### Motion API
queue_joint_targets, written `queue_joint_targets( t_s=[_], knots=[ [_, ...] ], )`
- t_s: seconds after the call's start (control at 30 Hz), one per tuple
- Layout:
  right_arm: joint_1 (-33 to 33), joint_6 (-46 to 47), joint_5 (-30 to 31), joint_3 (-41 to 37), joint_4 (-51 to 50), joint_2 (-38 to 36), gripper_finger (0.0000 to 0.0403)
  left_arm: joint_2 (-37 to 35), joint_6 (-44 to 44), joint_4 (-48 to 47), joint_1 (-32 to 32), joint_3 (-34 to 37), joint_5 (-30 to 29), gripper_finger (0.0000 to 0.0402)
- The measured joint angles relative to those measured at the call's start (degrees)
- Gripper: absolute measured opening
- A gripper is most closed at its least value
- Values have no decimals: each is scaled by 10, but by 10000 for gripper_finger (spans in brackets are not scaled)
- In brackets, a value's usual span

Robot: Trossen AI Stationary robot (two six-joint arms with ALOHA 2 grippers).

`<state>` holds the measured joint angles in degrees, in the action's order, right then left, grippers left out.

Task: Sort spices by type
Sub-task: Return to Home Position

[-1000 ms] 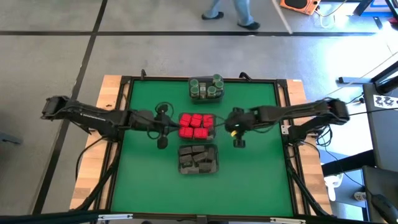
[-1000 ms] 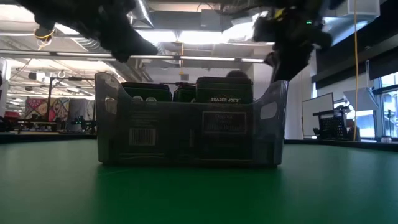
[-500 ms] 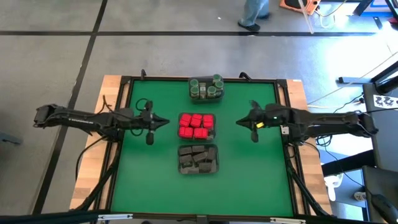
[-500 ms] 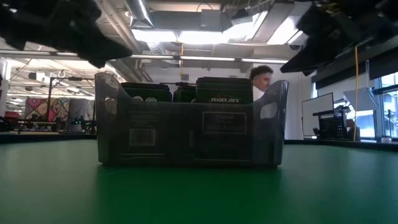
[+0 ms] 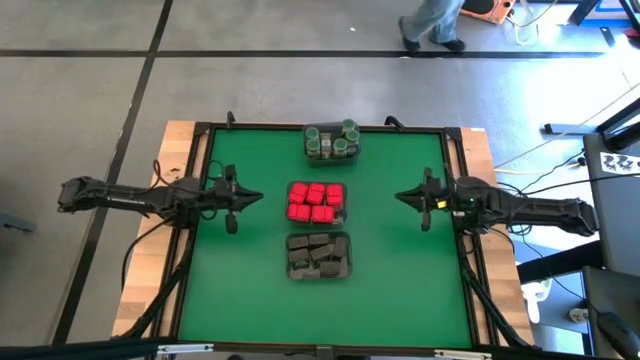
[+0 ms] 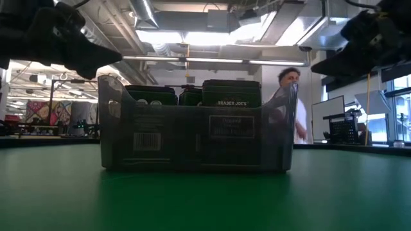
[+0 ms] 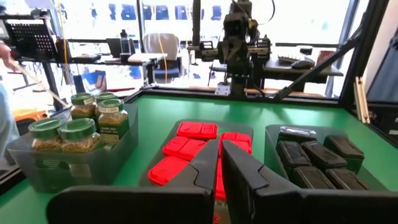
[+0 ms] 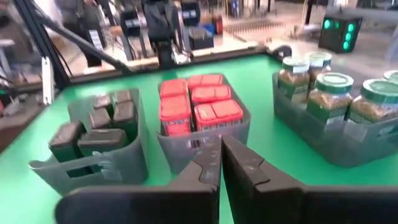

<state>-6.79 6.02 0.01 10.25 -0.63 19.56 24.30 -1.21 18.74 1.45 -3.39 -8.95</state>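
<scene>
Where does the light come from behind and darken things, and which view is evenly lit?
Low view: the ceiling lights shine from behind, so the bin shows dark. Left wrist view: the windows glare white, yet the jars and red cans are well lit. High view: even light on the table, only soft shadows.

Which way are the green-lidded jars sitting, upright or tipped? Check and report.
Five upright, one tipped on its side. The upright green-lidded jars stand in their clear tray, lids on top, none leaning in either wrist view.
</scene>
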Motion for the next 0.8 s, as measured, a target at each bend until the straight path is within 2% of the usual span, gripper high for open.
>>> queue_joint_targets(
  t_s=[0.4,0.53,0.8],
  knots=[
    [0,2,13,-69,5,-144,14,-79,9,-55,0,5,-1,17],
    [0,17,37,-88,11,-168,14,-113,-3,-87,0,5,-1,17],
    [0,19,25,-92,17,-178,14,-211,-30,-186,0,5,-2,17]
  ],
)
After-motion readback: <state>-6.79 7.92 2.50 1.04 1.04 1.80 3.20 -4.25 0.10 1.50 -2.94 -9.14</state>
